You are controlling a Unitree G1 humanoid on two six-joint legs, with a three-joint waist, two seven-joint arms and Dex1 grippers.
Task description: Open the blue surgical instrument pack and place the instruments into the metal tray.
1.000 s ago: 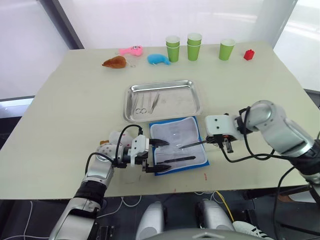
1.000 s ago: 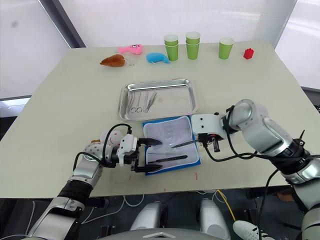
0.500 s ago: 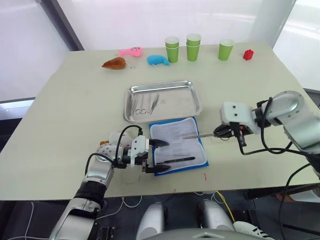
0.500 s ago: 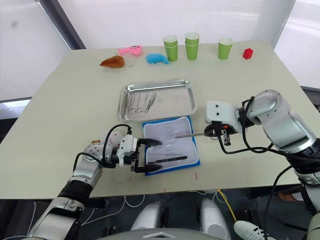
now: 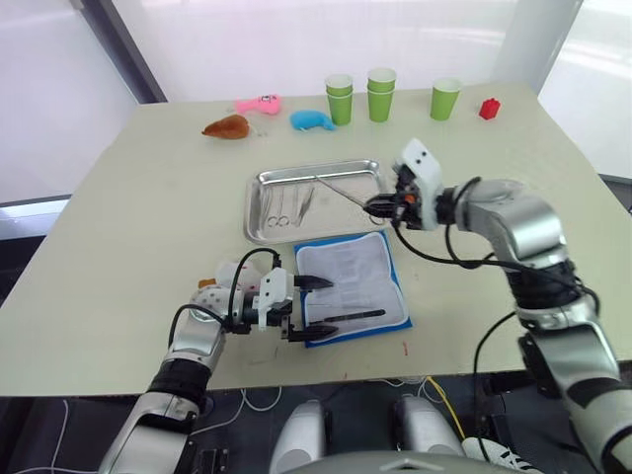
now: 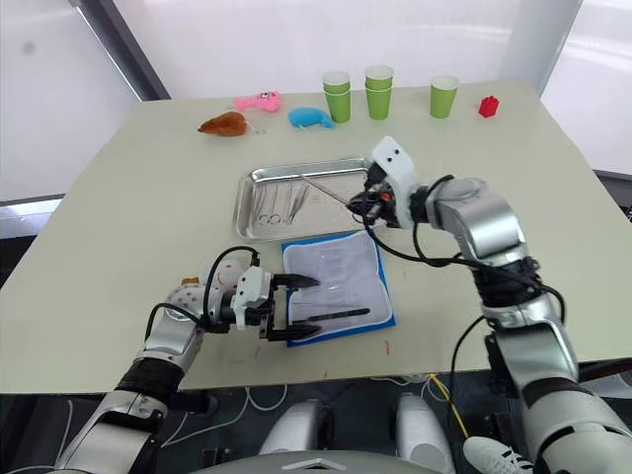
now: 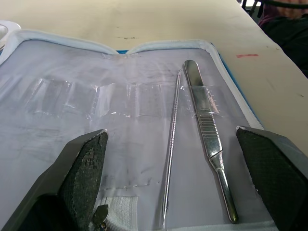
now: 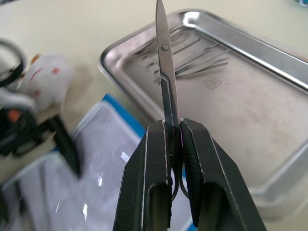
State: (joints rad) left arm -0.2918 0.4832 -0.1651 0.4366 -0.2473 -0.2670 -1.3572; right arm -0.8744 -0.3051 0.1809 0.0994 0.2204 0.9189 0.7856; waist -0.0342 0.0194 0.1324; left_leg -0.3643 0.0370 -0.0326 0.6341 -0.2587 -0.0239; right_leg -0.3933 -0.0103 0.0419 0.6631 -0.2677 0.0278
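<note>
The blue surgical instrument pack (image 5: 353, 287) lies open in front of the metal tray (image 5: 378, 174), pale lining up. A thin probe (image 7: 170, 159) and a flat silver handle (image 7: 207, 143) still sit in its sleeves. My left gripper (image 5: 318, 311) is open, its fingers (image 7: 83, 178) spread across the pack's left edge and holding nothing. My right gripper (image 8: 173, 126) is shut on a pair of scissors (image 8: 163, 72), whose blades point out over the tray (image 8: 269, 62). Other instruments (image 5: 288, 203) lie in the tray's left part.
Green cups (image 5: 382, 92), a red block (image 5: 491, 108), a blue plush (image 5: 312, 118), a pink toy (image 5: 259, 102) and a brown toy (image 5: 226, 126) line the far edge. A small white toy (image 5: 233, 276) sits beside my left wrist.
My right gripper has carried the scissors from the pack's right edge away and leftward to above the tray. The left gripper and the pack have stayed put.
</note>
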